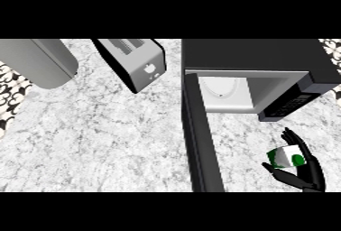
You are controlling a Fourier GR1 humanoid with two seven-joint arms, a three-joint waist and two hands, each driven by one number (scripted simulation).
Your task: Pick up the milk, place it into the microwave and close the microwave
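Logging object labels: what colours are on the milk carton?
Green and white, on the milk carton in the right robot hand, head view.

Single head view, looking steeply down on the marble table (100, 135) from close above, microwave (266, 67) with open door (200, 135) at upper right, toaster (133, 63) at top, right hand (300, 167) entering near lower right edge.

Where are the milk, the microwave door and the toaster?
milk (288, 156), head view, green-and-white side.
microwave door (202, 144), head view, open door's dark panel.
toaster (136, 61), head view, its front face.
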